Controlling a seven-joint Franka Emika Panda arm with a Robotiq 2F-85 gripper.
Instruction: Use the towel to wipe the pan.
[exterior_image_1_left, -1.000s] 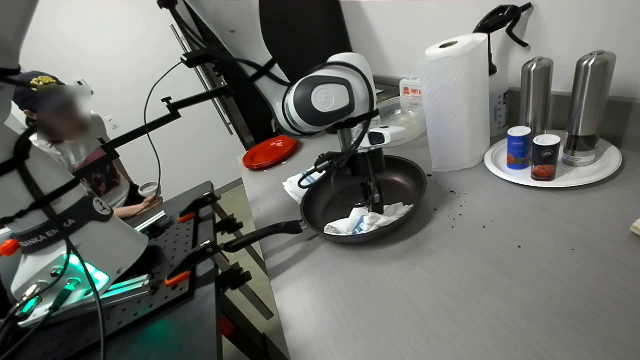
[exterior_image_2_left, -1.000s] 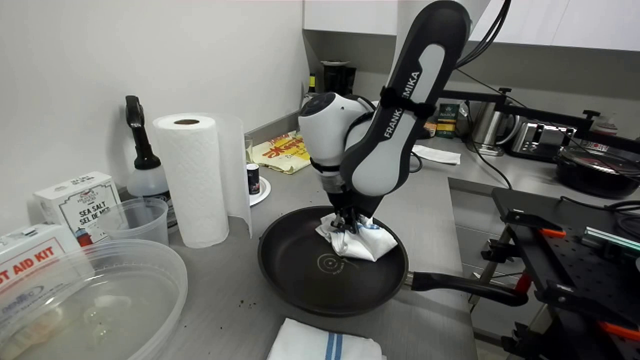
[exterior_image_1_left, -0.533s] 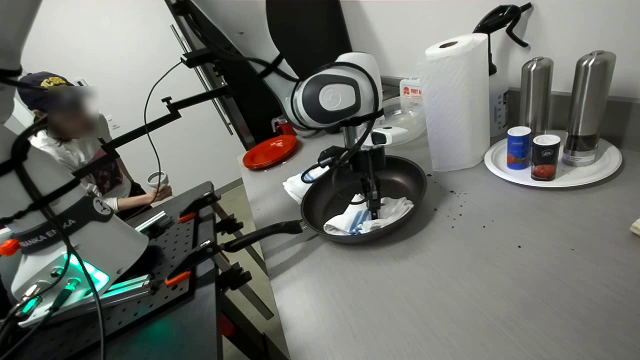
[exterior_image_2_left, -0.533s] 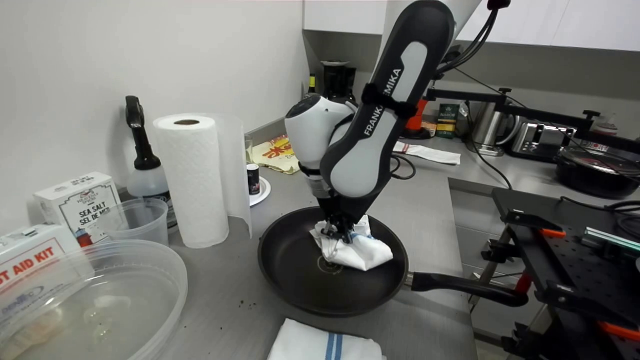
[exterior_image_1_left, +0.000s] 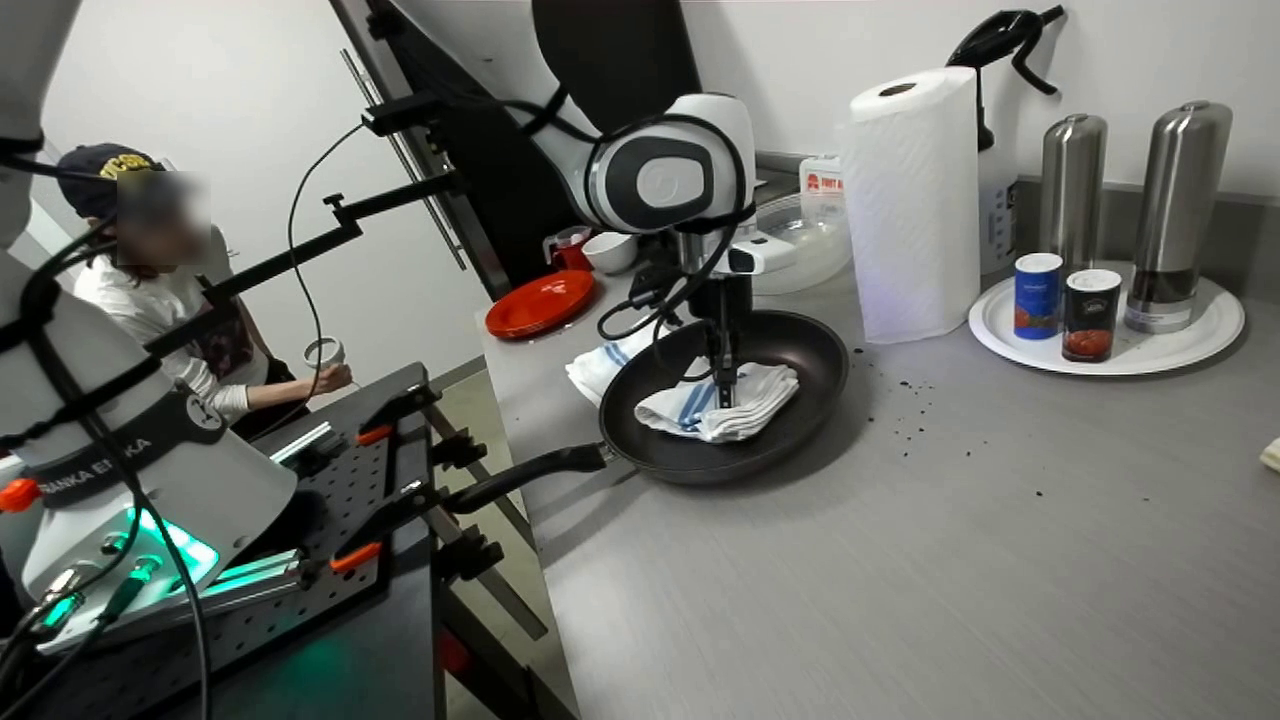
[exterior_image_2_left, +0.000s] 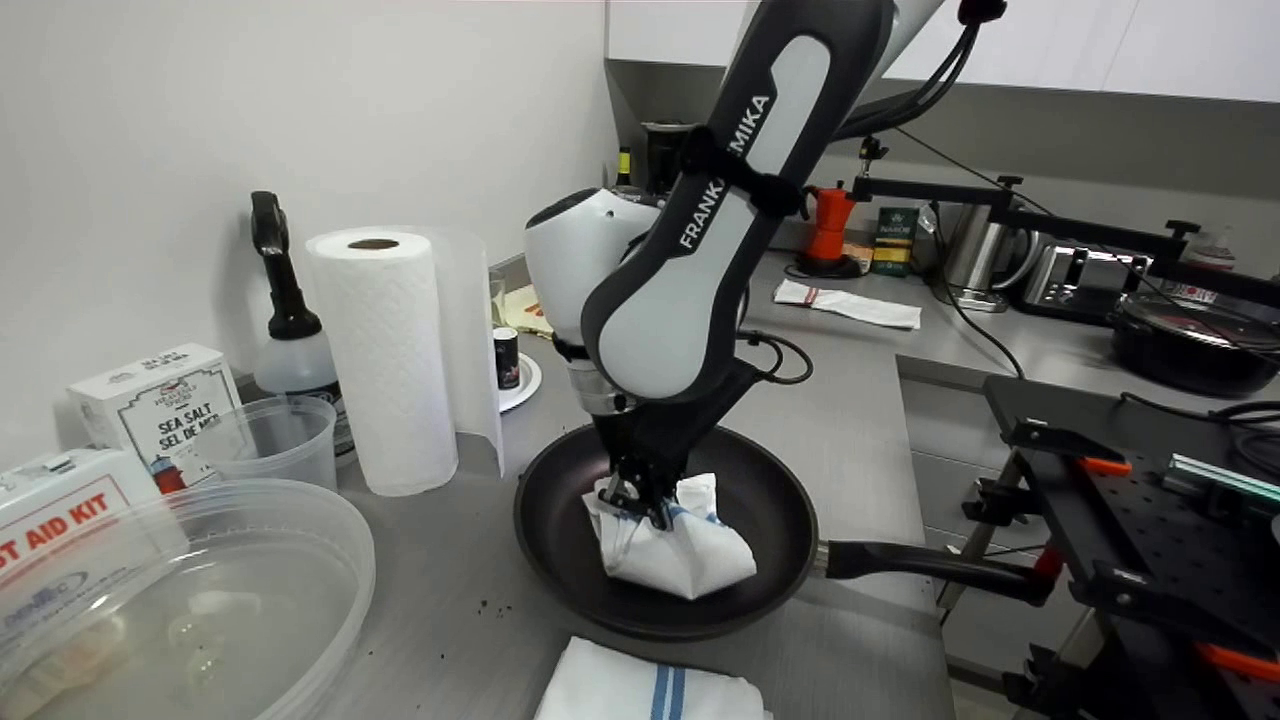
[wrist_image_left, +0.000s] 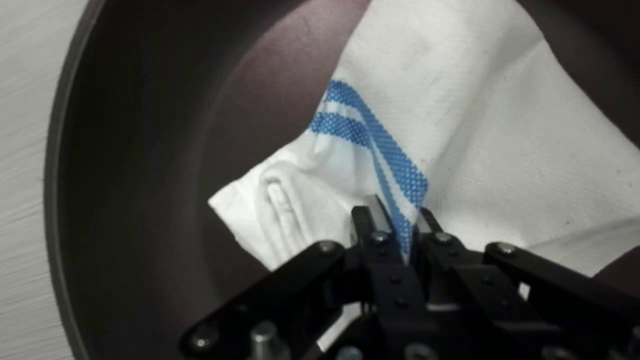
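Robot arm (exterior_image_2_left: 655, 335) leaned low over dark frying pan (exterior_image_2_left: 780, 520), jaws clenched on blue-striped fold of white towel (wrist_image_left: 480, 115). Towel lay bunched inside pan, dark floor showing around it. Pan sat on gray tabletop (exterior_image_1_left: 900, 560), black handle (exterior_image_2_left: 925, 564) jutting past edge. Folded second towel (exterior_image_2_left: 625, 690) lay just beside pan; paper towel roll (exterior_image_1_left: 915, 215) stood upright nearby. White plate (exterior_image_1_left: 1150, 356) held two small canisters (exterior_image_1_left: 1037, 300). Off tabletop, capped person (exterior_image_1_left: 180, 285), face blurred, held white cup (exterior_image_1_left: 322, 352).
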